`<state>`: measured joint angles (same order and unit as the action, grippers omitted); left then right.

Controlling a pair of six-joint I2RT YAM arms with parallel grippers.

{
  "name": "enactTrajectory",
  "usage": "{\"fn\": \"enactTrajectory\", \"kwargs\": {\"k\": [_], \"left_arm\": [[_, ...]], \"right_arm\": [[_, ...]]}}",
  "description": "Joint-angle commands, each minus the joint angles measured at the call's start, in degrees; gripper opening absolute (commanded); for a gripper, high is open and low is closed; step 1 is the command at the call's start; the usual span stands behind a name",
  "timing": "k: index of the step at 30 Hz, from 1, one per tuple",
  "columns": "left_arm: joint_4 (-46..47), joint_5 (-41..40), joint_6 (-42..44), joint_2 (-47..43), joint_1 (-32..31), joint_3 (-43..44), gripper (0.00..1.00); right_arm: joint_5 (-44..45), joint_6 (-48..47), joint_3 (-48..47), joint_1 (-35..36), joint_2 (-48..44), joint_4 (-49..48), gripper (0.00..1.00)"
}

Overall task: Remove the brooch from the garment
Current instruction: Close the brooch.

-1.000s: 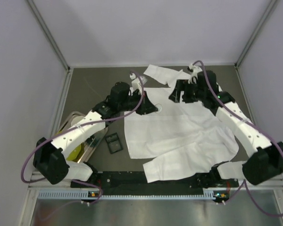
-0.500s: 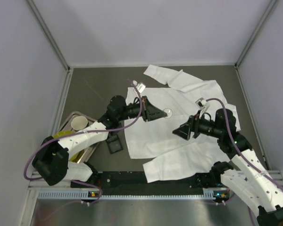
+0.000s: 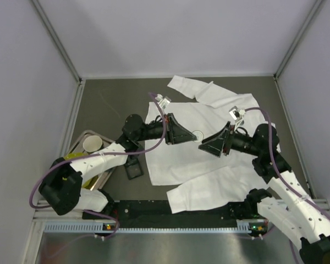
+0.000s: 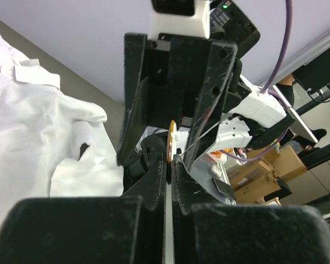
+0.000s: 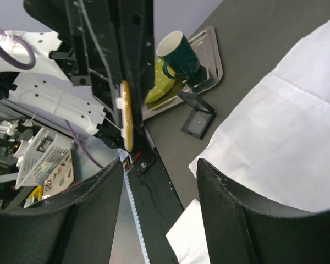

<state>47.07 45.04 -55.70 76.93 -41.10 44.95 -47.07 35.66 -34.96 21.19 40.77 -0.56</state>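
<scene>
The garment (image 3: 209,148) is a large white shirt spread flat on the dark table; it also shows in the left wrist view (image 4: 38,132) and the right wrist view (image 5: 286,121). My left gripper (image 3: 191,135) is shut on the brooch (image 3: 198,135), a small round disc held above the shirt's middle. In the left wrist view the brooch (image 4: 171,140) is a thin gold-edged disc, edge-on at the tips of my left gripper (image 4: 170,162). My right gripper (image 3: 208,147) is open and empty, facing the brooch from the right, close but apart. In the right wrist view the brooch (image 5: 125,115) hangs beyond my right gripper (image 5: 159,165).
A metal tray (image 3: 80,165) at the left holds a dark mug (image 3: 92,144) and a yellow-green item. A small black open box (image 3: 133,166) lies between the tray and the shirt. The mug (image 5: 176,49) and box (image 5: 198,118) also show in the right wrist view.
Both grippers have moved a little higher. The left one now holds the brooch over the shirt's middle, and the right gripper has swung round and moved close to face it.
</scene>
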Motion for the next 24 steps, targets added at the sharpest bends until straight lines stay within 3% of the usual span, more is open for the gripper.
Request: {"fn": "enactTrajectory", "kwargs": {"k": [1, 9, 17, 19, 22, 24], "left_arm": [[3.7, 2.3, -0.1, 0.8, -0.4, 1.4, 0.0], [2.5, 1.6, 0.3, 0.6, -1.2, 2.3, 0.0], [0.3, 0.0, 1.9, -0.4, -1.6, 2.2, 0.0], [-0.1, -0.7, 2.1, -0.9, -1.6, 2.2, 0.0], [-3.9, -2.1, 3.5, -1.6, -1.7, 3.3, 0.0], [-5.6, -3.4, 4.5, -2.0, -1.6, 4.0, 0.0]], "right_arm": [[-1.3, 3.2, -2.9, -0.4, -1.9, -8.8, 0.56], [-1.4, 5.6, -3.0, -0.5, -0.1, -13.1, 0.54], [-1.3, 8.1, -1.3, -0.4, 0.4, -16.8, 0.45], [-1.5, 8.6, -0.8, -0.4, 0.0, -17.3, 0.47], [-0.1, 7.1, -1.2, -0.4, -1.0, -14.5, 0.62], [0.1, 6.4, -1.1, -0.5, -2.3, -13.4, 0.66]]}}
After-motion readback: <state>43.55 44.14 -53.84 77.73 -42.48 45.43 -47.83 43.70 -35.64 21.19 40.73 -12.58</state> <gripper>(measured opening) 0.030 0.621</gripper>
